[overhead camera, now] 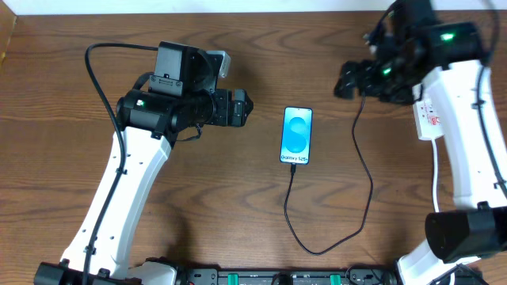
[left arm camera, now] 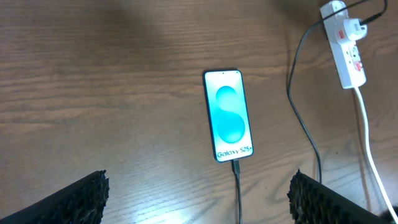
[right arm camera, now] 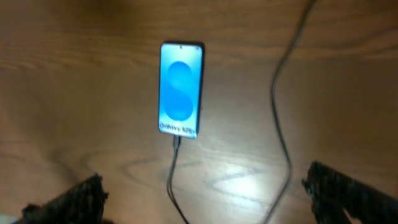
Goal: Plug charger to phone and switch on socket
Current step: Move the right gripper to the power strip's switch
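My left pincer and right pincer both stand wide apart, holding nothing, while the slim blue-screen phone lies mid-frame with the thin black charger cable at its bottom end and the long white power strip sits upper right.

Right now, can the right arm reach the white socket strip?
Probably yes. The socket lies just beside the right arm with nothing blocking it. The open right gripper faces the phone, so it must swing back.
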`<state>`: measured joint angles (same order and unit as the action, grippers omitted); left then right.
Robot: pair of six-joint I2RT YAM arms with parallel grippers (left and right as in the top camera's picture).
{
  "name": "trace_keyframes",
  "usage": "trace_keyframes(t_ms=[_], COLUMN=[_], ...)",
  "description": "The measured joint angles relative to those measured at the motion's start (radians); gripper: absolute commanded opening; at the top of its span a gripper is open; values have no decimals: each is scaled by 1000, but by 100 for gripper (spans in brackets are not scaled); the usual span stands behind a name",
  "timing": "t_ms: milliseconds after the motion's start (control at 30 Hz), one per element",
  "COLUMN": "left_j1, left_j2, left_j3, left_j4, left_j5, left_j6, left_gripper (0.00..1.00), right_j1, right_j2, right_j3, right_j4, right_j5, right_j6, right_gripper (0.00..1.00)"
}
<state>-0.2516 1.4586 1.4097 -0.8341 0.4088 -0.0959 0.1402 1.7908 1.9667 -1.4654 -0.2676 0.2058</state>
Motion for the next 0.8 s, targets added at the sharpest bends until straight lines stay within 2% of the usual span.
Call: trace_keyframes(t_ms=[200,500,800], left_j1=[0,0,0], left_j2=[0,0,0], left_j3=[0,0,0], left_j4=[0,0,0], left_j5=[-1,-1,-1], left_j6=[0,0,0], left_gripper=[92,92,92], right_j1=[-104,-261,-470], right_j2=[-1,0,1], right_j3=[115,117,117], right_j4=[-39,-23,-15], right_j5=[-5,-17,-21], right_j6=[-37,-63,-178], right_gripper=[99,99,99])
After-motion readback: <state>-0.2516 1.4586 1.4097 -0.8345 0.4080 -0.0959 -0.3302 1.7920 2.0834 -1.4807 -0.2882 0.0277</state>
